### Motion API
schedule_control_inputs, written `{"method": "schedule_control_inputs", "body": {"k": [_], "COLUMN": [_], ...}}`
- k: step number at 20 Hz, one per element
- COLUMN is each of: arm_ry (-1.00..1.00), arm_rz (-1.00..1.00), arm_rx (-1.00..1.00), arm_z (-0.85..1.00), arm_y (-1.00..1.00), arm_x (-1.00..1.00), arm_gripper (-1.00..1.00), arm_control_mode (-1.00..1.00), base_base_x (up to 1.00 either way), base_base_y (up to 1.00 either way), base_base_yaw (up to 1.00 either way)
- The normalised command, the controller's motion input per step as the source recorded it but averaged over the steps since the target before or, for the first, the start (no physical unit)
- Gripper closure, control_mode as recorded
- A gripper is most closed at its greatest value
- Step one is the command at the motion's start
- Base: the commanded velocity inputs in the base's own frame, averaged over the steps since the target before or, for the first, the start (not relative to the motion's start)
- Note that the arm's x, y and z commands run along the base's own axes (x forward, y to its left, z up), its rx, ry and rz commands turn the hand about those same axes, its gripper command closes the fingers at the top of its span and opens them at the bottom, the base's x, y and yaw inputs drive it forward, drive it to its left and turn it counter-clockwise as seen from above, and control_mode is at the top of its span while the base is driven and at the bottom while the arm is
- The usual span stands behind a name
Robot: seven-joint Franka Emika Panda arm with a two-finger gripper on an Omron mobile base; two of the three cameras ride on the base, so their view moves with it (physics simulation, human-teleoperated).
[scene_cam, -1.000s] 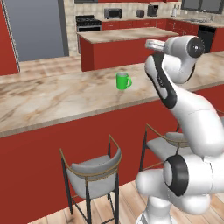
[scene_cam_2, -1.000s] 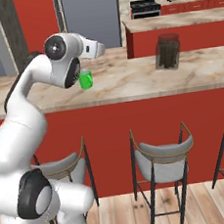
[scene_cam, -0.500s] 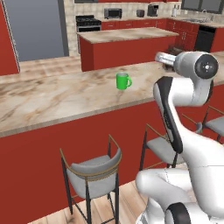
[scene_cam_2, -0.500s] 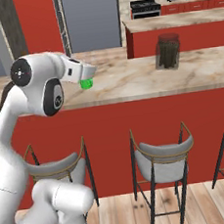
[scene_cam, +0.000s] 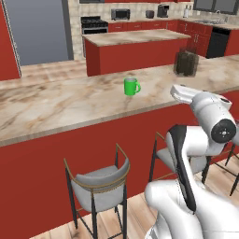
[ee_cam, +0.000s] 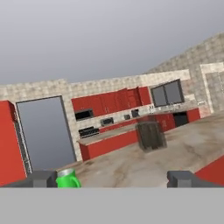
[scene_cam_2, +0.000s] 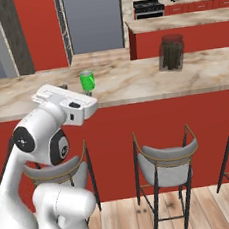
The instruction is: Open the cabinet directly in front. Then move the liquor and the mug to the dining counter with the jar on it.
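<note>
**A:** What is in front of the robot?

**B:** A long marbled desk (scene_cam: 56, 105) with a red front runs across the middle of both base views, with grey-seated stools (scene_cam: 100, 184) under it. A small green mug (scene_cam: 131, 86) stands upright on the desk, just above centre in the left base view. A dark boxy jar (scene_cam: 186, 63) stands on the same desk, well apart from the mug, toward the upper right.

**A:** Where is the gripper?

**B:** In the hand view the gripper (ee_cam: 116, 178) sits at the bottom edge, its two dark tips wide apart with nothing between them. The mug (ee_cam: 68, 178) shows just beside the left tip at the lower left; the jar (ee_cam: 150, 135) stands right of centre, farther off.

**A:** And the bottle?

**B:** I see no bottle on the desk, so that part of the job looks undone.

**A:** What could go wrong?

**B:** I judge the arm, folded close to the desk edge, could clip the mug as it swings and tip it or push it along the top.
</note>
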Motion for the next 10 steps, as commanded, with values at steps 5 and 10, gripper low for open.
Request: {"method": "schedule_control_inputs", "body": {"k": [5, 10], "arm_ry": [0.00, 0.00], "arm_rz": [0.00, 0.00], "arm_rx": [0.00, 0.00], "arm_z": [-0.07, 0.00], "arm_y": [0.01, 0.00], "arm_x": [-0.42, 0.00], "arm_gripper": [-1.00, -1.00], "arm_control_mode": [1.00, 1.00], "base_base_x": [-0.20, -0.86], "base_base_y": [0.01, -0.30], "base_base_yaw": [0.00, -0.14]}}
